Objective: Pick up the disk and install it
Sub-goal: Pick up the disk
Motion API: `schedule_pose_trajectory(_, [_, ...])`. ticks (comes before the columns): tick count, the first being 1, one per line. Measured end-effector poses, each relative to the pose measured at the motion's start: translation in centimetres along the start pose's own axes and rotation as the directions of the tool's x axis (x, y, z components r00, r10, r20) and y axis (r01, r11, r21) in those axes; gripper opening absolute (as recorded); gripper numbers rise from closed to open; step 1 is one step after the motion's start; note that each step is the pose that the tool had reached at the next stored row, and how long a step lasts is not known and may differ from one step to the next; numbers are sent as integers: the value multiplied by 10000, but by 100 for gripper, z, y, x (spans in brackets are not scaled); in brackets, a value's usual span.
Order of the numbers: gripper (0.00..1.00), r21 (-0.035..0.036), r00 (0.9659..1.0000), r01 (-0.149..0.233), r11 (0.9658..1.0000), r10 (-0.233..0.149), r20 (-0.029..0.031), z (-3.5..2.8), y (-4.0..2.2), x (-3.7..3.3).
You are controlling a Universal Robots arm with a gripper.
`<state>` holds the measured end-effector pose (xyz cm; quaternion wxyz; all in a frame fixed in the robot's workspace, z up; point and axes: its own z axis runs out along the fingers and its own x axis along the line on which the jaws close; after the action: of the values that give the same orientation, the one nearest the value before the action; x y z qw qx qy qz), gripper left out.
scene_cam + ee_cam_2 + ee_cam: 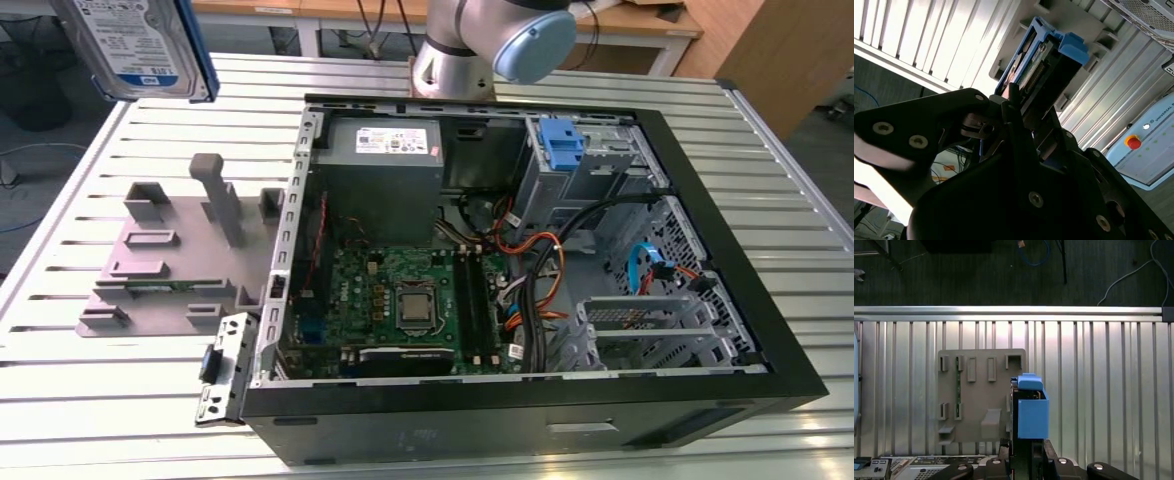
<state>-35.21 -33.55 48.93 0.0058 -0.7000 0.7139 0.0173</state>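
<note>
The disk [134,45], a silver drive with a white and blue label in a blue carrier, hangs high at the exterior view's left, above the slatted table. In both wrist views my gripper [1026,444] [1026,107] is shut on the disk [1030,410] [1040,65], gripping it by one end. Straight below it lies the grey holder plate [981,395] [174,270]. The open computer case [727,250] lies to the exterior view's right, with a blue bracket [567,150] in its drive bay at the back.
Inside the case are a grey power-supply box [380,145], a green motherboard [400,300], loose cables [541,265] and a metal cage [654,325]. The arm's base [461,55] stands behind the case. Posts rise from the holder plate. A red stop button [1134,142] shows nearby.
</note>
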Motion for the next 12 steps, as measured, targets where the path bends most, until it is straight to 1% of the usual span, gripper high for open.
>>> schedule_pose_trajectory(6, [35,1,10000,0,10000,0,0,-1,-72,-2])
schedule_pose_trajectory(12, [35,0,10000,0,10000,0,0,-2,-131,-5])
